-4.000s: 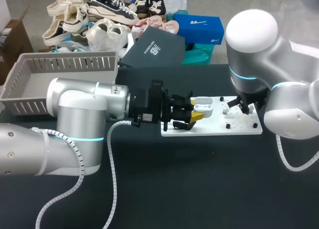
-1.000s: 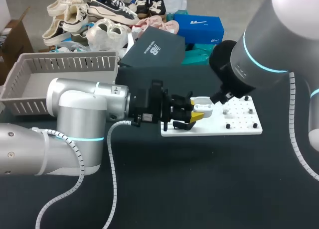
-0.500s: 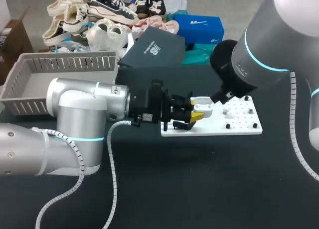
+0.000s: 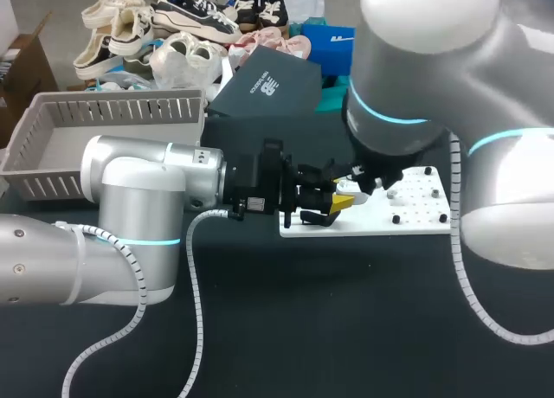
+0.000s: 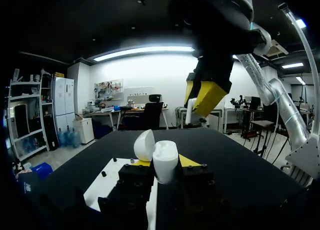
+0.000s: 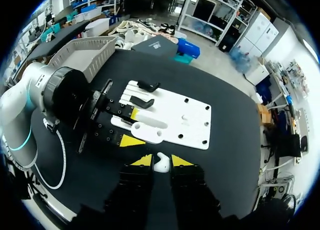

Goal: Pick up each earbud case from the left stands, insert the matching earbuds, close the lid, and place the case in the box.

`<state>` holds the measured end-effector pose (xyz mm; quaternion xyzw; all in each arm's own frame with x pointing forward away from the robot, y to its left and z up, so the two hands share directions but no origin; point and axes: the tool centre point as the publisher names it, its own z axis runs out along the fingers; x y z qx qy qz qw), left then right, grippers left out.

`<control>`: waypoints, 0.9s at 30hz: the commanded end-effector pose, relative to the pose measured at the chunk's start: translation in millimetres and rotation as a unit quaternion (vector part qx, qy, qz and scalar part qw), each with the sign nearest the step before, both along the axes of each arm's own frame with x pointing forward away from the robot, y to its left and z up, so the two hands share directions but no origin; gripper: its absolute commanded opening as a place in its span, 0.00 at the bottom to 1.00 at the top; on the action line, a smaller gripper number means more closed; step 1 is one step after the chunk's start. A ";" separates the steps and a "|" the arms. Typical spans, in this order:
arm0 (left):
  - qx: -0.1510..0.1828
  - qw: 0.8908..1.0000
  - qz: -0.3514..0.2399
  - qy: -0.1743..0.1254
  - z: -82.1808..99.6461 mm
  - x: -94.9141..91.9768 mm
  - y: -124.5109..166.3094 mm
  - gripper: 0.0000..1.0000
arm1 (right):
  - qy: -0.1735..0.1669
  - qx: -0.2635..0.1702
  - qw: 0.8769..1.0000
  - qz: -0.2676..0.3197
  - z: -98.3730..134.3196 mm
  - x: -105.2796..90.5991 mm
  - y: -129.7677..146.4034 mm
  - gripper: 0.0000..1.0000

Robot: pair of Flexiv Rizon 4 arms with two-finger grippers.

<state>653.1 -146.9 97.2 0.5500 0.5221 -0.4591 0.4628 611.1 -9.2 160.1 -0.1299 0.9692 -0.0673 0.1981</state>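
**Grey basket, one white case, one earbud: both tools clenched**

Grey plastic first: at the far left corner of the black table (image 4: 346,329) you have one slatted basket (image 4: 112,112), and nothing shows inside it from the head view.

Your left arm (image 4: 138,199) lies low across the table from its left edge. The left gripper (image 4: 339,195) is clenched on the one earbud case (image 5: 165,159). In the left wrist view both yellow tips press the case's white body from either side. The case stands upright with its lid (image 5: 145,144) swung open, over the left end of the white board (image 4: 424,223).

That single board lies flat toward the table's right side. The right wrist view gives you two black stands (image 6: 147,85) on the board's left part, side by side. Small dark pegs dot its right part, too small to count surely.

Over the board's left end hangs the right gripper (image 5: 200,94), above the open case and clear of it. Its two fingers are closed on one white earbud (image 6: 161,163), pinched between the yellow tips. Only this one earbud can be made out.

The right arm (image 4: 415,69) comes in from the table's right edge and covers part of the board.
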 end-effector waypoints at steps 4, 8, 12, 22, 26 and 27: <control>-0.001 1.000 0.002 -0.001 -1.0 -0.3 -0.7 0.00 | 0.023 -0.027 0.999 -0.020 2.2 4.8 10.0 0.00; -0.001 1.000 0.002 -0.001 -1.0 -0.3 -0.7 0.00 | 0.023 -0.027 0.999 -0.020 2.2 4.8 10.0 0.00; -0.001 1.000 0.002 -0.001 -1.0 -0.3 -0.7 0.00 | 0.023 -0.027 0.999 -0.020 2.2 4.8 10.0 0.00; -0.001 1.000 0.002 -0.001 -1.0 -0.3 -0.7 0.00 | 0.034 0.005 0.998 -0.060 -6.0 28.5 13.5 0.00; -0.001 1.000 0.002 -0.001 -1.0 -0.3 -0.7 0.00 | 0.054 0.032 0.992 -0.111 -7.4 43.2 10.7 0.00; -0.001 1.000 0.002 -0.001 -1.0 -0.3 -0.7 0.00 | 0.059 0.037 0.991 -0.114 -6.1 45.3 8.5 0.00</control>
